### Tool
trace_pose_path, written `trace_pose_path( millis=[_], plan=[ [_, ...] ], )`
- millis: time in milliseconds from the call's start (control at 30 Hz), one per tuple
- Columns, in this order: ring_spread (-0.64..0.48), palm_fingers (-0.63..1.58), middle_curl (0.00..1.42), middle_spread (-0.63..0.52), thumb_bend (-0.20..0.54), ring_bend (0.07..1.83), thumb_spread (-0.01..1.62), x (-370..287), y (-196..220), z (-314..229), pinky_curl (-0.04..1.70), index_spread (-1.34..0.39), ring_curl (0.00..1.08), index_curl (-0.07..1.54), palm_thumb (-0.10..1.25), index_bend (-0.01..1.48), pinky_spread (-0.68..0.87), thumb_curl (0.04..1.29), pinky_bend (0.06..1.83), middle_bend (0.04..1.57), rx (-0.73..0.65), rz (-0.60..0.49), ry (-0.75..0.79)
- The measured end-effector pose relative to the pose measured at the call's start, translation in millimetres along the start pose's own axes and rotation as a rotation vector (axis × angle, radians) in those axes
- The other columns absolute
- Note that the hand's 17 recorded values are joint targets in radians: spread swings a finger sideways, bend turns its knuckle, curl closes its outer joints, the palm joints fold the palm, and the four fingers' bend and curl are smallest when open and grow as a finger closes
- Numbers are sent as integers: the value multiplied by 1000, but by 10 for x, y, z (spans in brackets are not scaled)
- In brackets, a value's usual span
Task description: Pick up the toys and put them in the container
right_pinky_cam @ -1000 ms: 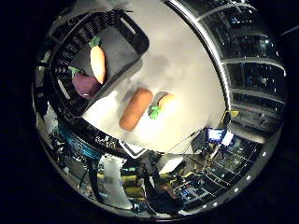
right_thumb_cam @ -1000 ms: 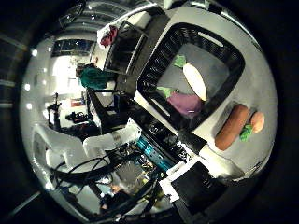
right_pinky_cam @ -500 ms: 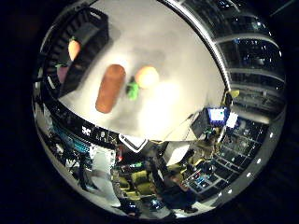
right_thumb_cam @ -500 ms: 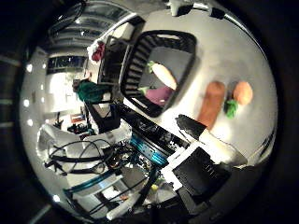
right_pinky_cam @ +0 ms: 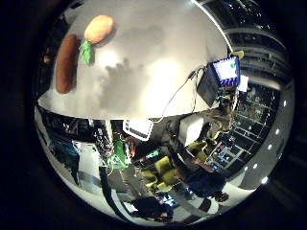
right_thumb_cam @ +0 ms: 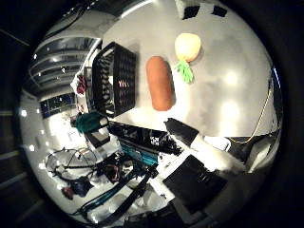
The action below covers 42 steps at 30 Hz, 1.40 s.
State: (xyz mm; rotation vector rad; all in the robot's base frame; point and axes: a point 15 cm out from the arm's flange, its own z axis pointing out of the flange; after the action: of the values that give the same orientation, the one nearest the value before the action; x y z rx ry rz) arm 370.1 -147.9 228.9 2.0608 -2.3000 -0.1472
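Basket (right_thumb_cam: 114, 80) now sits edge-on beside sausage (right_thumb_cam: 160, 83) and carrot (right_thumb_cam: 187, 47), probably from camera motion; fingers' state unclear.

Open table (right_thumb_cam: 228, 80): bare beside toys.
Obstacles: sausage toy (right_thumb_cam: 160, 83), carrot toy (right_thumb_cam: 187, 47) close together; black crate (right_thumb_cam: 114, 78) just beside sausage toy.

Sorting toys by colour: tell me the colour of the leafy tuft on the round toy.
Green: the tuft on the pale orange round toy, clearest in the thumb side palm view.
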Motion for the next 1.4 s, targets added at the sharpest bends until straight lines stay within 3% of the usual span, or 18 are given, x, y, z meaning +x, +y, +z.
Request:
trace_pose_path(
  millis=[267, 433, 667, 1100, 1400],
  plan=[
    [224, 226, 289, 77, -33, 237, 1015, -46, -387, 439, 225, -266, 212, 373, 515, 172, 431, 299, 360, 165, 34, 154, -61],
    [238, 121, 288, 125, -29, 280, 1003, -434, -489, 779, 264, -258, 233, 305, 484, 132, 439, 295, 435, 194, -31, 82, -72],
    [238, 92, 309, 136, -26, 297, 998, -584, -692, 985, 282, -251, 244, 272, 485, 145, 433, 294, 453, 206, -69, 67, -70],
    [222, 73, 327, 115, -26, 306, 991, -513, -1109, 907, 296, -259, 254, 255, 519, 149, 433, 303, 463, 217, -32, 48, -53],
    [213, 72, 330, 101, -27, 304, 987, -465, -1199, 1262, 298, -259, 258, 254, 536, 150, 427, 304, 463, 217, -89, 42, -48]
  ],
)
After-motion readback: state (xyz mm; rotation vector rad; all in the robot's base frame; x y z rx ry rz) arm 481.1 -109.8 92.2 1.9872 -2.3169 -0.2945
